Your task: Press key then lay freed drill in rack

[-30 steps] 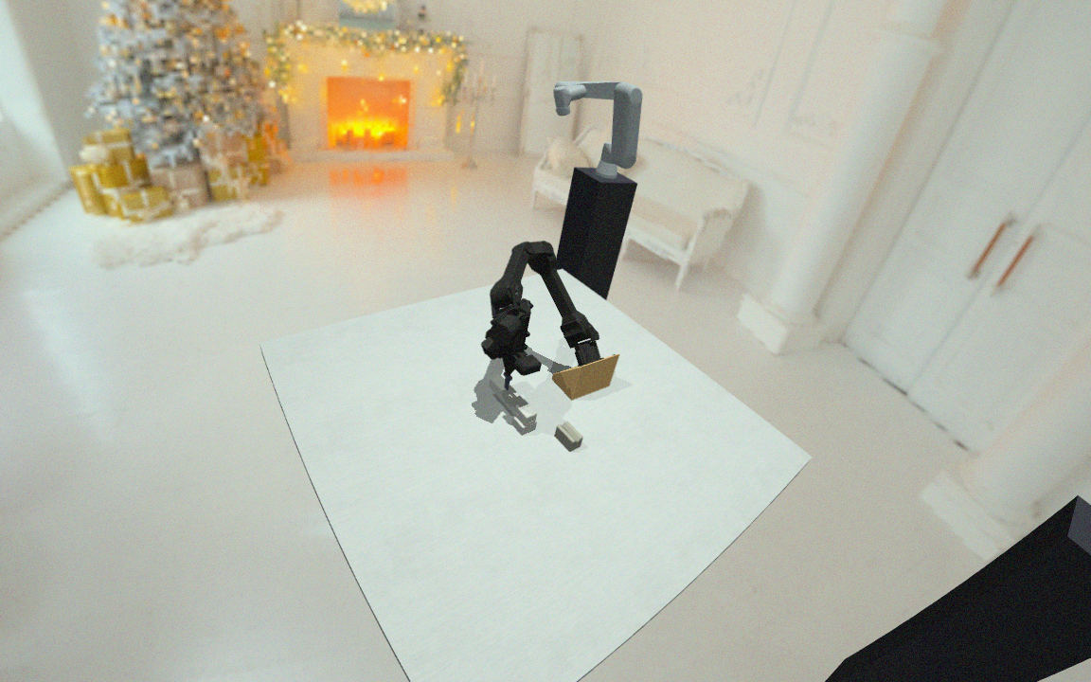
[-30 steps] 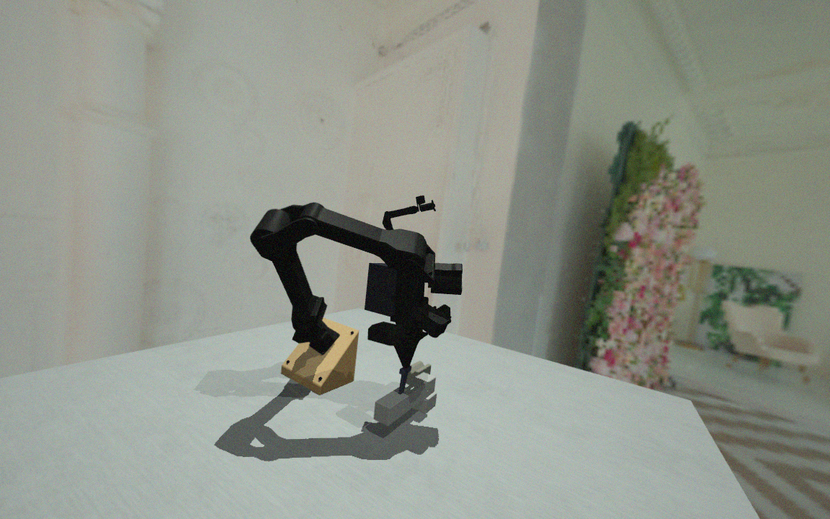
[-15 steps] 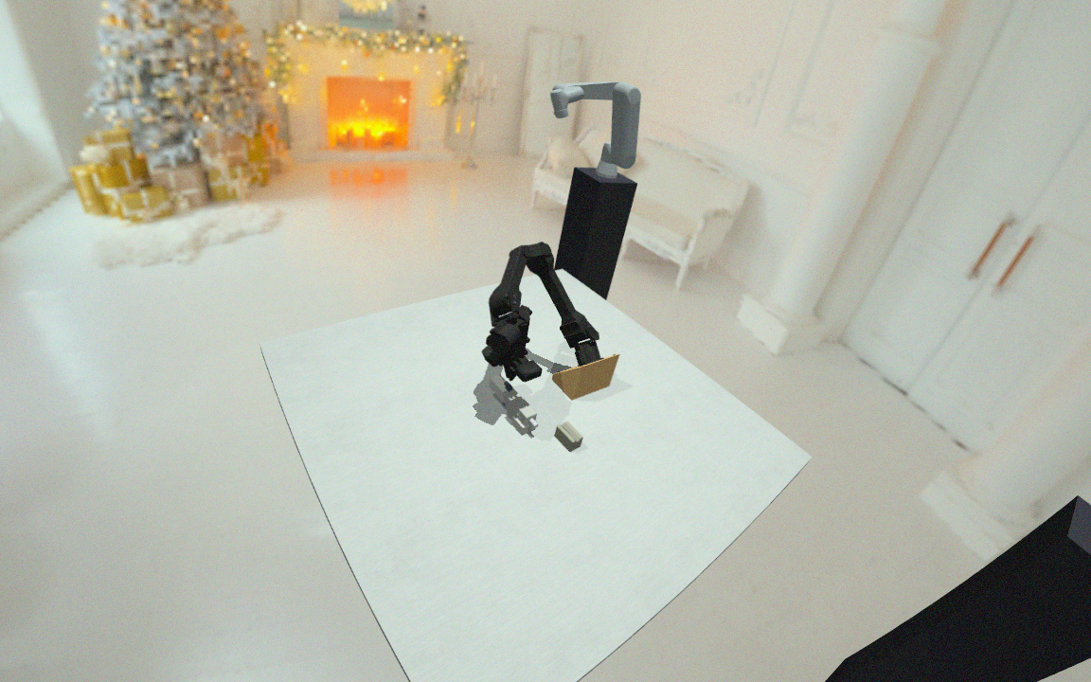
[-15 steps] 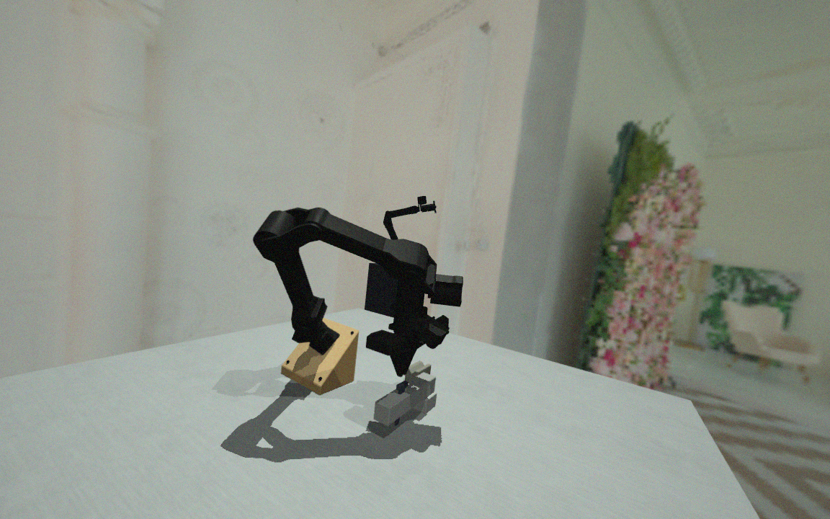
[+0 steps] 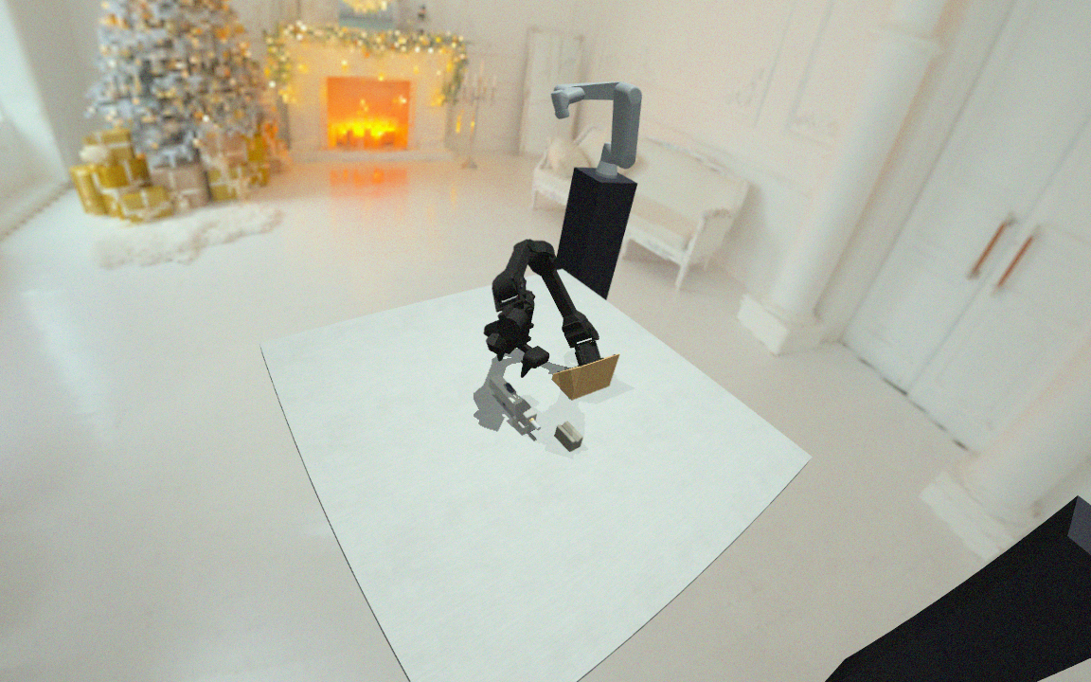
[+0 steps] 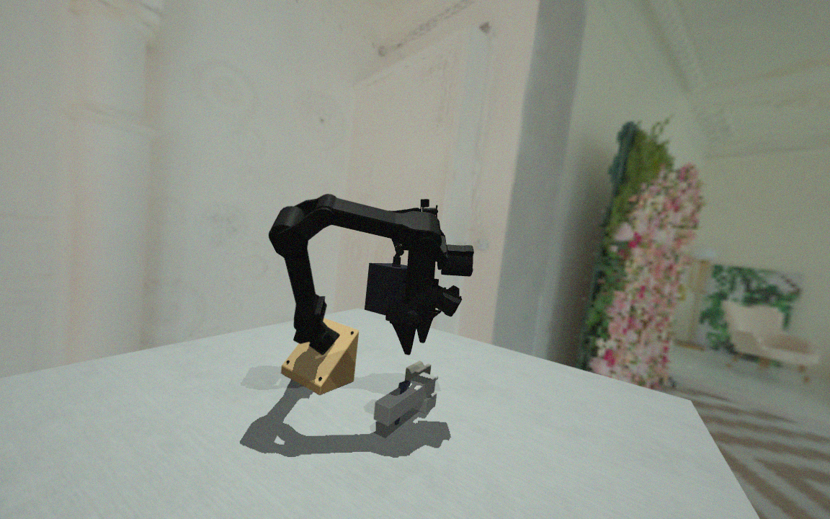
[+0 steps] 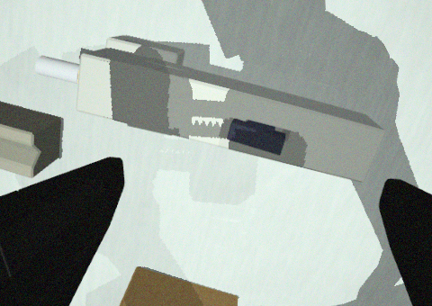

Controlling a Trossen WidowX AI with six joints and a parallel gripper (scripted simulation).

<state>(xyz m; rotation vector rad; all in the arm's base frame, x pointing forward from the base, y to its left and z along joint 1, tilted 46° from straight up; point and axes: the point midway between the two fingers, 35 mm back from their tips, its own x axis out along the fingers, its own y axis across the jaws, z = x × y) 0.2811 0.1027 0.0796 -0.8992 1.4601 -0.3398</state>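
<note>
The long grey holder (image 5: 517,408) (image 6: 394,406) (image 7: 342,137) lies on the white table. The dark blue key (image 5: 509,387) (image 6: 403,386) (image 7: 256,137) sits low in its top slot. A white rod, the drill (image 7: 56,68), sticks a short way out of the holder's left end in the wrist view; the rest of it is hidden inside. The small rack (image 5: 568,437) (image 7: 15,150), with a groove along its top, stands apart from the drill's end. My gripper (image 5: 512,365) (image 6: 415,347) (image 7: 252,182) is open and empty, above the holder near the key, with fingers spread wide.
The tan wedge (image 5: 588,378) (image 6: 341,364) (image 7: 180,290) under my arm's base stands beside the holder. A small bracket (image 7: 148,51) lies along the holder's far side in the wrist view. Black pedestals (image 5: 596,224) (image 5: 998,619) carrying other arms stand outside the white table (image 5: 448,543) (image 6: 534,451).
</note>
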